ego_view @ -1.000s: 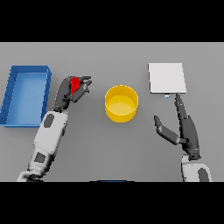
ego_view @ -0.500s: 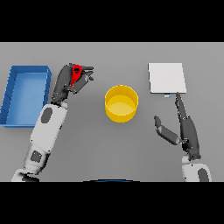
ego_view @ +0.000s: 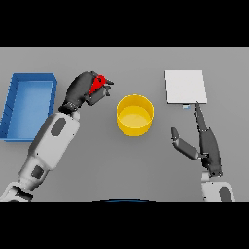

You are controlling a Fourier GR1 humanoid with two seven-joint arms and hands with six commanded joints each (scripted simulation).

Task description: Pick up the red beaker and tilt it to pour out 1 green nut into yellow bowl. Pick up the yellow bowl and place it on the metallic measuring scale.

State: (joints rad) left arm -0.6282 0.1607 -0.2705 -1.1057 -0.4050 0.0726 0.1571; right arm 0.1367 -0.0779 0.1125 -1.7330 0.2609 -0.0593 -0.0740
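**Red beaker gripped left of the yellow bowl**

Blue tray (ego_view: 14, 109) sits far left of the yellow bowl (ego_view: 134, 115). Left hand (ego_view: 81, 91) is wrapped around the red beaker (ego_view: 97, 84), just up-left of the bowl. Metallic scale (ego_view: 185, 86) lies up-right; right hand (ego_view: 206, 143), fingers straight and spread, is below it.

Even, diffuse illumination across the head view, without glare.

The grey table (ego_view: 146, 63) is lit uniformly from above, with no bright spot visible. Only soft, faint shadows are cast: a pale one beneath the yellow bowl (ego_view: 134, 115) at the frame's centre, and slight darkening under the left hand (ego_view: 82, 91) at upper left. The inside wall of the blue bin (ego_view: 29, 104) at the left edge is shaded darker. No bending of straight edges is seen near the borders.
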